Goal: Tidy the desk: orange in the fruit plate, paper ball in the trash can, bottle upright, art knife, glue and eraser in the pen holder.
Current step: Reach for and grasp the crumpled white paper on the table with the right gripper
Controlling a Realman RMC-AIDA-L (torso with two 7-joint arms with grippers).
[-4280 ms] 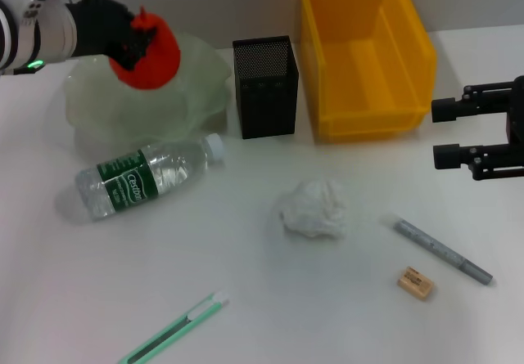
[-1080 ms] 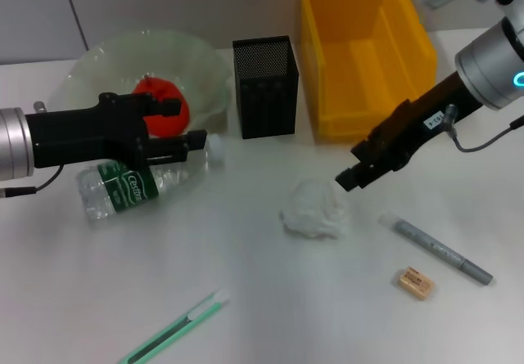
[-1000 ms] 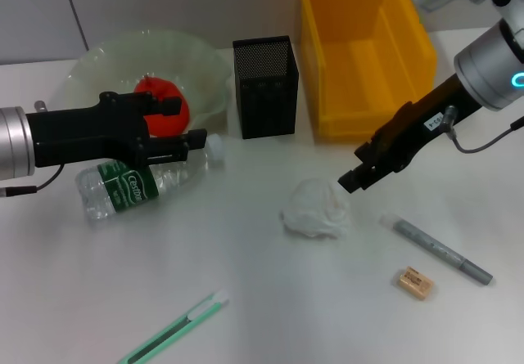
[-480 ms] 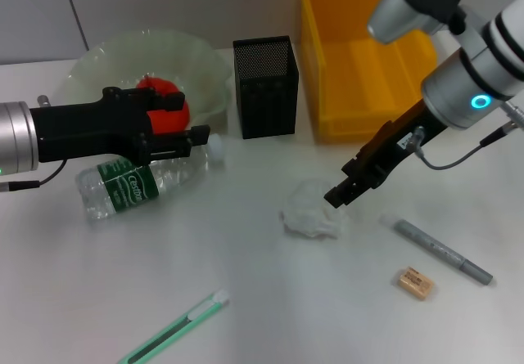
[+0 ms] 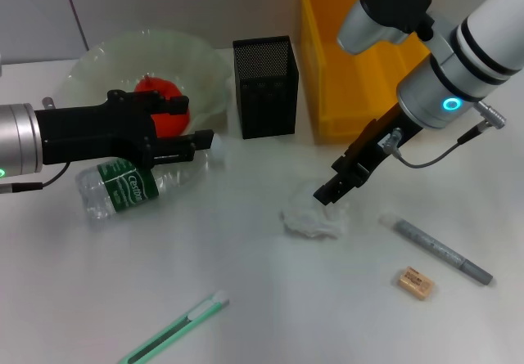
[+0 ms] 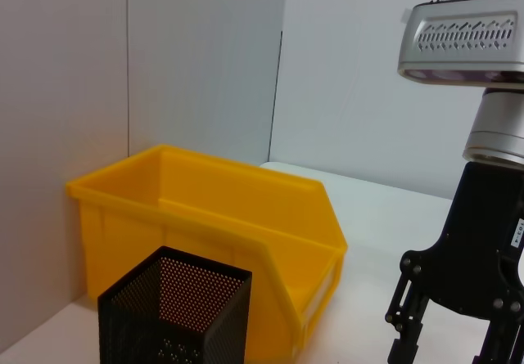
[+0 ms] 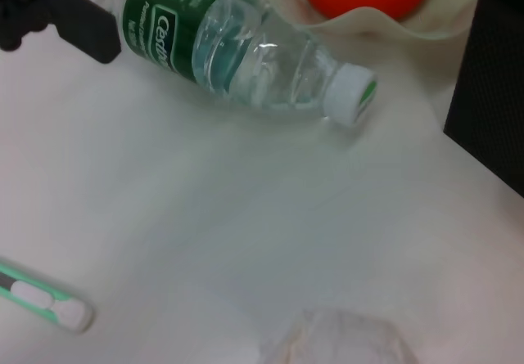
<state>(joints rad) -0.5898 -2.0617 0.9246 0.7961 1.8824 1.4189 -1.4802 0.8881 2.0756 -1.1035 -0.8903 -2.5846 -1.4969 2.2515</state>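
Your right gripper hangs just above the near edge of the paper ball, tips almost touching its crumpled top. It is parted. The ball lies on the desk directly below and slightly ahead of the tips, with the yellow trash can behind the gripper and the glue stick and eraser off to its outer side.

Expect the ball to be very light and soft. It will crush rather than resist, and it may skid on the smooth desk if you nudge it from one side only. Take it across its widest bulge, coming straight down so both tips bracket it (a shallow pinch on a loose fold may just tear free).

Your left gripper sits spread apart over the lying bottle, holding nothing, beside the fruit plate where the orange already rests. The pen holder stands beyond it, and the art knife lies well apart.
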